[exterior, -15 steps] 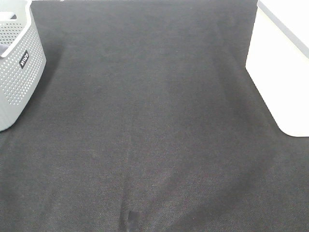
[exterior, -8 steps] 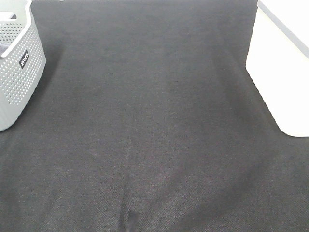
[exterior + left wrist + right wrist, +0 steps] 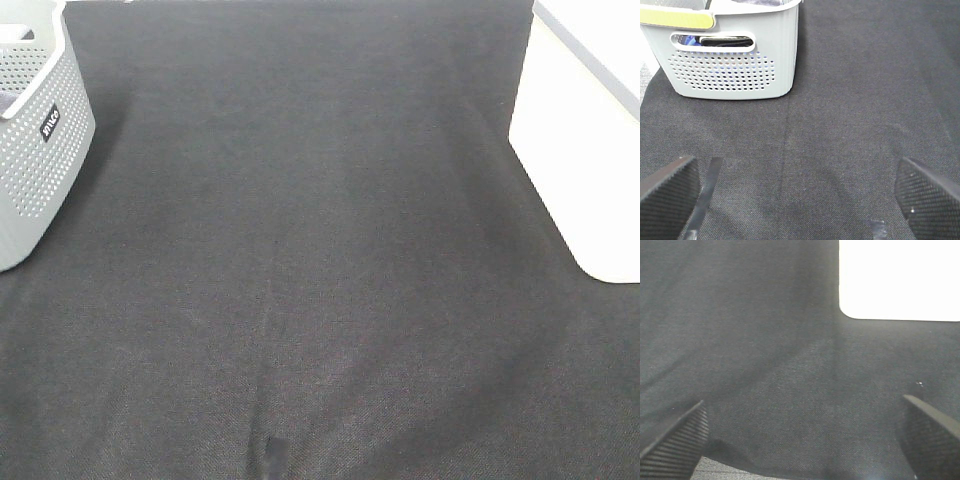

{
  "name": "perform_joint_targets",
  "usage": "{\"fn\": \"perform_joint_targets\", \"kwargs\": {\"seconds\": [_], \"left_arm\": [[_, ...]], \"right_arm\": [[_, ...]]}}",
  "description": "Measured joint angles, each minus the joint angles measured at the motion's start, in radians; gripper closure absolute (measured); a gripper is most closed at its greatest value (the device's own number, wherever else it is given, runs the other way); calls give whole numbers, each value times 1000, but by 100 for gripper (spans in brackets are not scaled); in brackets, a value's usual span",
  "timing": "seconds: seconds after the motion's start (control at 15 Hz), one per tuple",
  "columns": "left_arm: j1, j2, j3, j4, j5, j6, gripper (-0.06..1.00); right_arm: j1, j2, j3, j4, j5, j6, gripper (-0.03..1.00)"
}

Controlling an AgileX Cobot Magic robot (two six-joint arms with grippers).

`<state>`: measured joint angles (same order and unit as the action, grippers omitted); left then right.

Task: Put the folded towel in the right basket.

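Observation:
No folded towel shows plainly on the dark cloth. The white right basket [image 3: 590, 150] stands at the right edge of the exterior view and also shows as a bright white block in the right wrist view [image 3: 900, 280]. The grey perforated left basket [image 3: 35, 150] stands at the far left. In the left wrist view [image 3: 735, 60] some dark and blue fabric [image 3: 720, 41] shows through its handle slot. Neither arm is in the exterior view. My left gripper [image 3: 800, 200] is open and empty over the cloth, short of the grey basket. My right gripper [image 3: 802, 442] is open and empty, short of the white basket.
A dark grey cloth [image 3: 320, 250] covers the table, with soft creases near the front. A small dark mark [image 3: 270, 455] lies at the front middle. The grey basket has a yellow-green rim strip [image 3: 675, 19].

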<state>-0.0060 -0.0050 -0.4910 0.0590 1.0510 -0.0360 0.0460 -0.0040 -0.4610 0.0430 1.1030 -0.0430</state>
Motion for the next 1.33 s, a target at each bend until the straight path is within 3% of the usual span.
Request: {"fn": "perform_joint_targets", "kwargs": {"seconds": [1.33], "left_arm": [[0,0,0,0,0,0,-4]], "right_arm": [[0,0,0,-22,0,-1,1]]}}
